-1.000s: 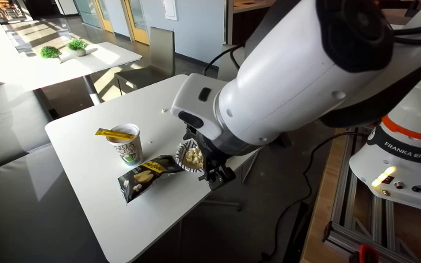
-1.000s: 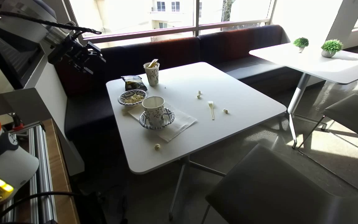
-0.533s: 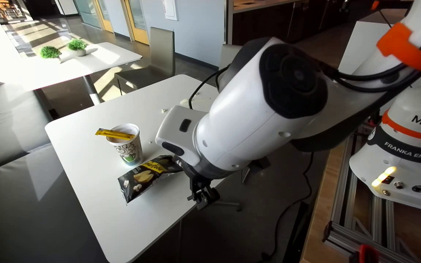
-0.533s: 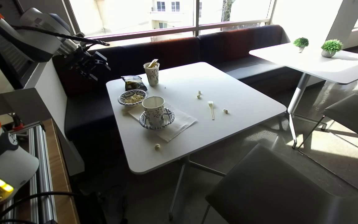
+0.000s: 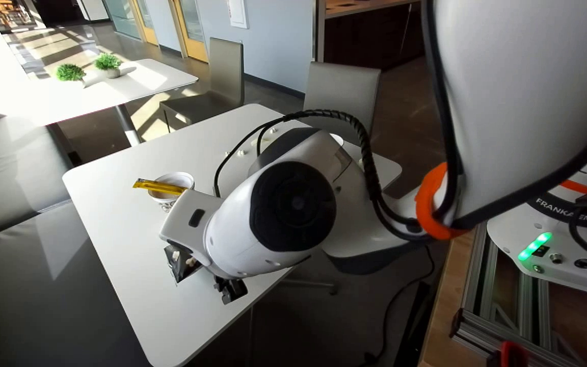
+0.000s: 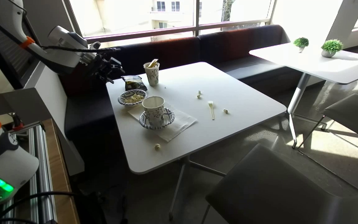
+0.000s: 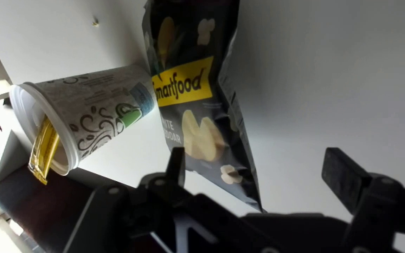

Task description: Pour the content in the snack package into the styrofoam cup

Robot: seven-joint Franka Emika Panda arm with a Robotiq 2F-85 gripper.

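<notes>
A black two-fingered gripper (image 7: 260,172) hovers near one end of a flat black foil pouch (image 7: 197,105) with yellow lettering. Its fingers stand spread wide, grasping nothing. The pouch, the task's snack package, lies printed face up on a white, round-cornered surface (image 6: 182,84); the spread is probably meant for pinching that end. Just beside the pouch stands a tapered white cup (image 7: 97,112) with dark swirls, a yellow stick packet (image 7: 44,151) poking out; whether cup and pouch touch is unclear. Also just beside the pouch sits a patterned paper bowl (image 6: 131,92) of popcorn (image 6: 135,99). On that bowl's far side from the pouch, a second swirl-printed white cup (image 6: 154,107) stands upright in a matching bowl (image 6: 144,120), over a white napkin (image 6: 181,124). With no packet showing, it seems the likelier target, perhaps nested there so the bowl catches spills. Well apart from the pouch lie a pale plastic fork (image 6: 211,110) and stray popcorn pieces (image 6: 225,110).

Compared with half a second earlier, the gripper is nearer the pouch, the white robot arm (image 5: 354,219) hides most of it in an exterior view, and the base light (image 5: 534,246) is green, not yellow. The pouch, cups and bowls look unmoved.
</notes>
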